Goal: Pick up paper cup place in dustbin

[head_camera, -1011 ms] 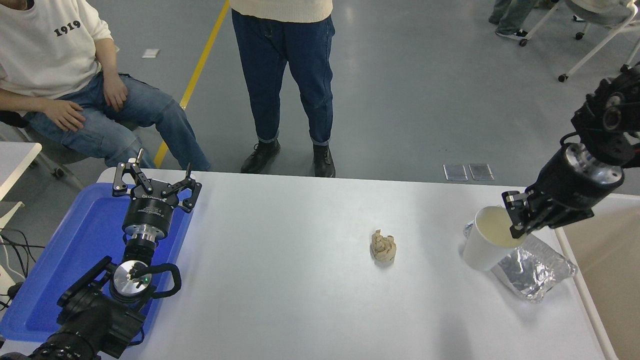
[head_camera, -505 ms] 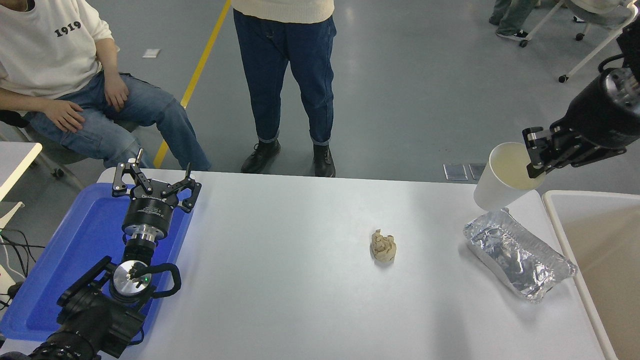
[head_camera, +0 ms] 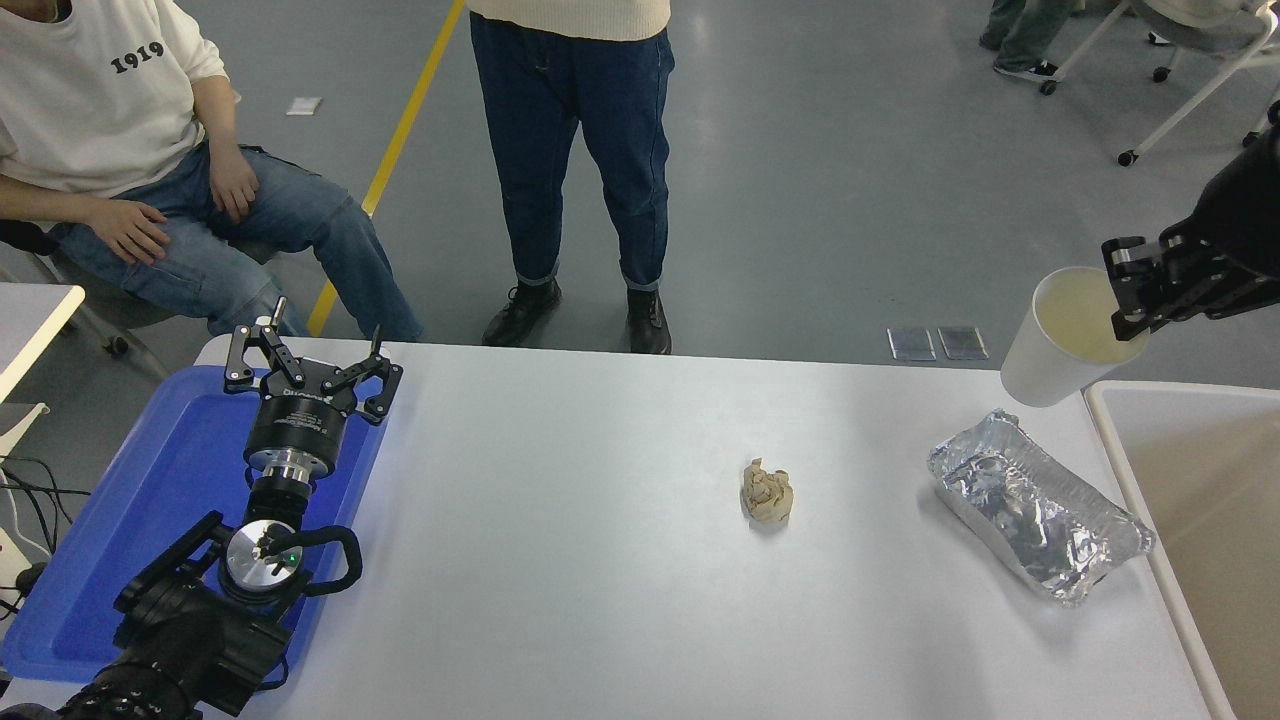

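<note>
White paper cup tilted, beside beige dustbin

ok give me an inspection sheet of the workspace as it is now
surface: white table, bare in the middle but for a paper ball
job's things: paper cup held in the air by its rim, tilted, near the table's far right corner, beside the dustbin at the right edge
clutter: tan paper ball mid-table; foil container at the right; blue tray at the left
grippers: right gripper shut on the cup's rim; left gripper open, parked over the tray
cables: black cables off the table's left edge
surroundings: one person seated far left, one person standing at the far side; chairs at top right
</note>
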You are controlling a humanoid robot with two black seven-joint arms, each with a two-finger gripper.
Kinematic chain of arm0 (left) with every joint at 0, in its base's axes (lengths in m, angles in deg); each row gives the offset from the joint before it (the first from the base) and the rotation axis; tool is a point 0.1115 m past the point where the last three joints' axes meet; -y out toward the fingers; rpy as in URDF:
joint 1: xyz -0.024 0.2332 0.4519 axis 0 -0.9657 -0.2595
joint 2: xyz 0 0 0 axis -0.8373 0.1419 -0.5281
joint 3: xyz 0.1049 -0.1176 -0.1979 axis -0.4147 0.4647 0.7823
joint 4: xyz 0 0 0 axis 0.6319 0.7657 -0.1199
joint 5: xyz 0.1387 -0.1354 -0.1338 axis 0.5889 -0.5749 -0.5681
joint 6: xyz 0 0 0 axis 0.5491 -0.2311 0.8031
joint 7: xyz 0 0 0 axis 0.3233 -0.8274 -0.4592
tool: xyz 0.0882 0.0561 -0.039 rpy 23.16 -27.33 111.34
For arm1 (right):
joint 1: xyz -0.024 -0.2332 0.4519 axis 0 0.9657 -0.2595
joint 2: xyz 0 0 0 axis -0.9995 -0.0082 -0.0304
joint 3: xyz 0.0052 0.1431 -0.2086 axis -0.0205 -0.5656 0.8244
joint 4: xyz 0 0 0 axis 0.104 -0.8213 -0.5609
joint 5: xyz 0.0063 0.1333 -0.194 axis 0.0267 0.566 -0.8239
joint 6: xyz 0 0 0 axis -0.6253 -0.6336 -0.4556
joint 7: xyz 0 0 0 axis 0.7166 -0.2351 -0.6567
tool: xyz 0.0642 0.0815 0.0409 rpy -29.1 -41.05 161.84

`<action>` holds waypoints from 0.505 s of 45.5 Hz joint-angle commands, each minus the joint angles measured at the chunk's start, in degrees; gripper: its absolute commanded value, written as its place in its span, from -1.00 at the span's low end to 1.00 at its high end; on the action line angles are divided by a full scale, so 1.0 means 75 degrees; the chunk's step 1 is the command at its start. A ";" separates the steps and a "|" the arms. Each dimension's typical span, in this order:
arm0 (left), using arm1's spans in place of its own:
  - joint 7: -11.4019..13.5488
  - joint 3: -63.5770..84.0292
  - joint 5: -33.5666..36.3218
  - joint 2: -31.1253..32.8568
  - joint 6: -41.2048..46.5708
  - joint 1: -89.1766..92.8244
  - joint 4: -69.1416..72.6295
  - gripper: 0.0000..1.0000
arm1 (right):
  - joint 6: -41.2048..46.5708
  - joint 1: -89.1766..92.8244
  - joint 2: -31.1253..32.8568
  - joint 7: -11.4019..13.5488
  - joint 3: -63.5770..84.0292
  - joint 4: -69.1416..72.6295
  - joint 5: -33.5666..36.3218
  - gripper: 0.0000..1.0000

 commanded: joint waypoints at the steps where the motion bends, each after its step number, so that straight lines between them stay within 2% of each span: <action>1: 0.0009 0.0003 -0.0005 0.0002 0.0004 -0.0006 0.0003 1.00 | 0.0001 0.0232 0.1377 0.0005 0.0473 -0.0365 -0.0728 -1.00; 17: 0.0009 0.0003 -0.0005 0.0002 0.0004 -0.0006 0.0003 1.00 | 0.0001 0.0479 0.3498 0.0028 0.1012 -0.1326 -0.1958 -1.00; 23: 0.0009 0.0003 -0.0005 0.0002 0.0004 -0.0006 0.0003 1.00 | 0.0001 0.0689 0.3862 0.0028 0.1024 -0.1689 -0.2380 -1.00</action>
